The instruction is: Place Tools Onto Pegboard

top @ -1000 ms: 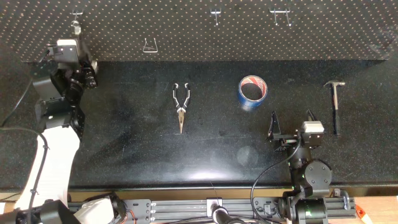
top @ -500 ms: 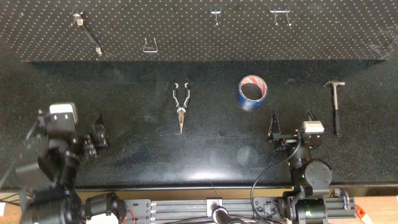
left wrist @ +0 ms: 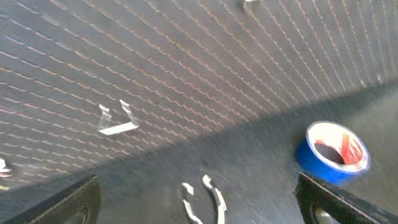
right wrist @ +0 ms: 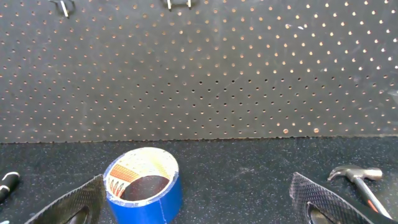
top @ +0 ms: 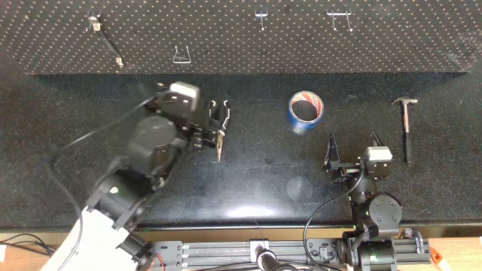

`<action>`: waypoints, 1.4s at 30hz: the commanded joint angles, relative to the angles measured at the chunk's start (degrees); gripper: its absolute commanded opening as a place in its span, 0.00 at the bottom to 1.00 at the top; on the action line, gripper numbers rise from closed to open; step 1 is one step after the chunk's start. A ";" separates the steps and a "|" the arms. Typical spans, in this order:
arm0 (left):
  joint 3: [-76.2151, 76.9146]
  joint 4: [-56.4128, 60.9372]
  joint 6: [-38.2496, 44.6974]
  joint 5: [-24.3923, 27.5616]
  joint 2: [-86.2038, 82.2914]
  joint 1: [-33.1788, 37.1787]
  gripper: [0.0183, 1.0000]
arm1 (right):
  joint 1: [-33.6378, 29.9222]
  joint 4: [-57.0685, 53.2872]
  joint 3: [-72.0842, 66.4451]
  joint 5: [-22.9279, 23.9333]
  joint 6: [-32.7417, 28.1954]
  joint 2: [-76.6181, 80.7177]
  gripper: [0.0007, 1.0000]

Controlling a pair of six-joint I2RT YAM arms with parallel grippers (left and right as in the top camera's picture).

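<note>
Silver needle-nose pliers (top: 220, 144) lie on the black mat in the middle, with their handles (left wrist: 203, 194) toward the pegboard (top: 301, 45). My left gripper (top: 212, 129) is over the pliers, open, with the handles well below its wide-spread fingers (left wrist: 68, 199). A blue tape roll (top: 306, 111) (right wrist: 143, 182) stands to the right of the pliers, and a hammer (top: 406, 126) (right wrist: 356, 175) lies at the far right. Near the front edge, my right gripper (top: 352, 150) (right wrist: 198, 186) stands open in front of the tape and holds nothing. A slim black tool (top: 107, 44) hangs at the pegboard's left.
Bare wire hooks stick out of the pegboard: one (top: 181, 55) (left wrist: 116, 119) left of centre, one (top: 260, 15) at the top middle, and one (top: 339, 16) at the top right. The pegboard's lower edge borders the mat.
The left arm left the pegboard's far-left hook, where the black tool now hangs, swung down to the front left, then moved over the pliers. The right arm has not moved.
</note>
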 commanded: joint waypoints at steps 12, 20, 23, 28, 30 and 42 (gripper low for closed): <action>34.12 -43.50 -28.98 6.03 35.10 -1.03 1.00 | 0.28 -0.26 -0.15 -0.68 -0.81 -0.42 0.96; 34.10 -35.04 -29.24 3.21 48.17 -0.90 1.00 | 0.28 -0.26 -0.15 -0.68 -0.81 -0.42 0.96; 34.10 -37.20 -30.01 3.21 49.16 -0.90 1.00 | 0.28 -0.26 -0.15 -0.68 -0.81 -0.42 0.96; 32.68 -38.75 -31.10 3.43 49.27 0.98 0.99 | 0.28 -0.26 -0.15 -0.68 -0.81 -0.42 0.96; 31.36 -36.15 -31.08 3.67 49.27 1.36 1.00 | 0.28 -0.26 -0.15 -0.68 -0.81 -0.42 0.96; 31.30 -33.55 -28.00 5.35 53.96 1.33 1.00 | 0.28 -0.26 -0.15 -0.68 -0.81 -0.42 0.96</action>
